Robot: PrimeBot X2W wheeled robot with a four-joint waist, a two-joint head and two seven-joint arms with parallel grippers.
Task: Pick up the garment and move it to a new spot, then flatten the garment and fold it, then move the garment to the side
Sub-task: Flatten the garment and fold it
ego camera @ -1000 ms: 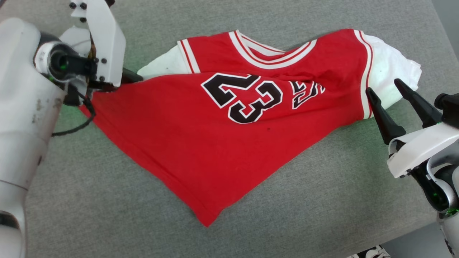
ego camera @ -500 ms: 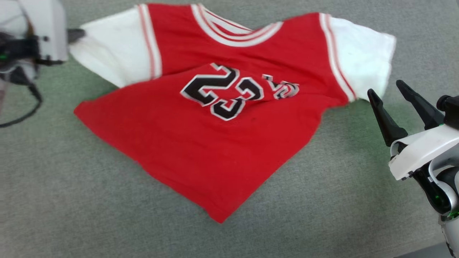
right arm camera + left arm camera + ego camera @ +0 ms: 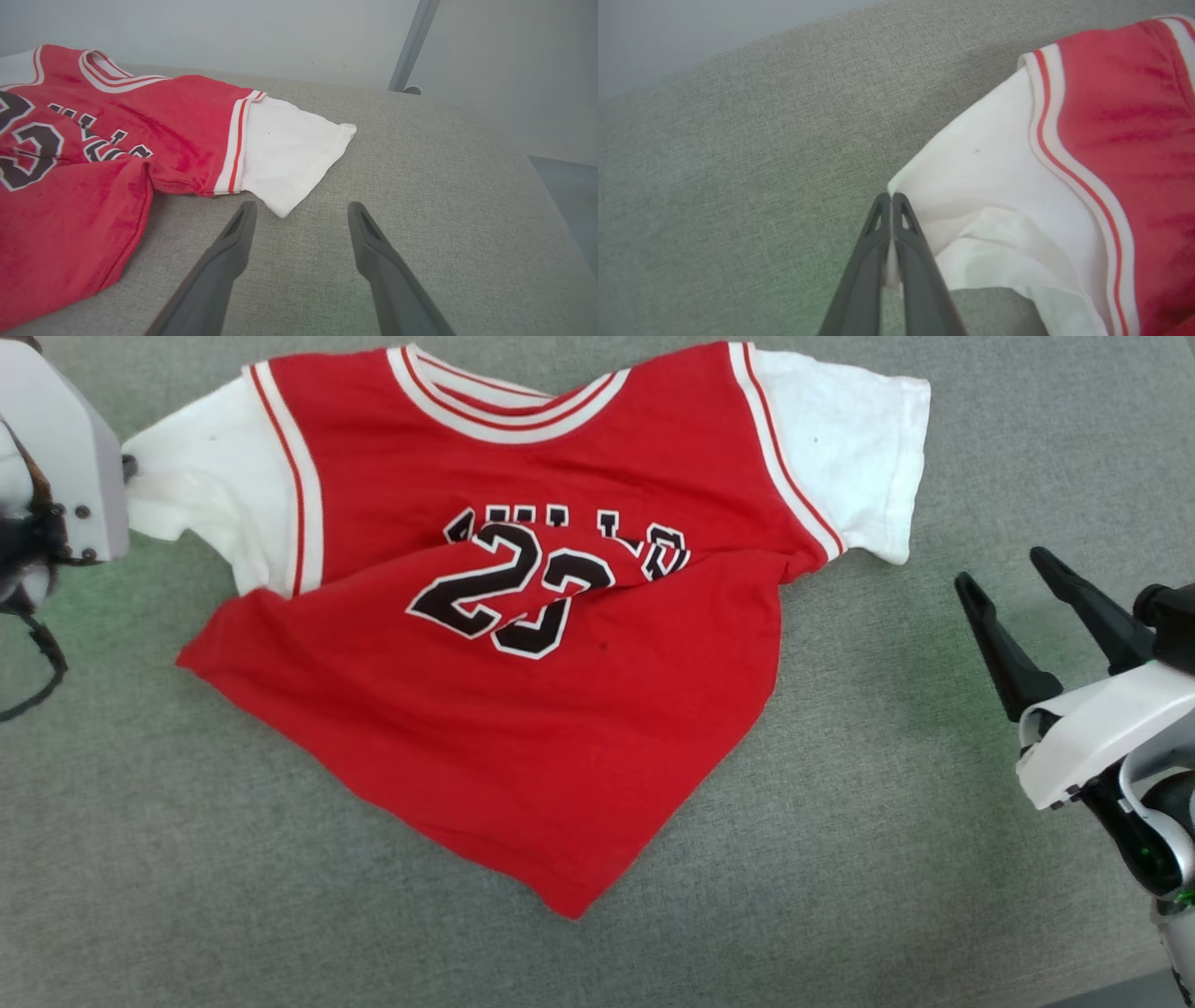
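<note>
Nearest, at the right: right gripper (image 3: 1000,567) with fingers spread wide, grasping nothing, near the white right-side sleeve (image 3: 285,158) but apart from it. Further on: the garment (image 3: 523,728) lying front side up on grey fabric surface (image 3: 840,859), wrinkled across the number 23 (image 3: 509,593), one hem corner pointing toward the robot. Farthest, at the left: left gripper (image 3: 891,198) clenched on the edge of the white left-side sleeve (image 3: 985,186).

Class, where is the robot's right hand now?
Head view, lower right: the right hand stands open over grey fabric, beside the white sleeve of the jersey, not touching.
</note>
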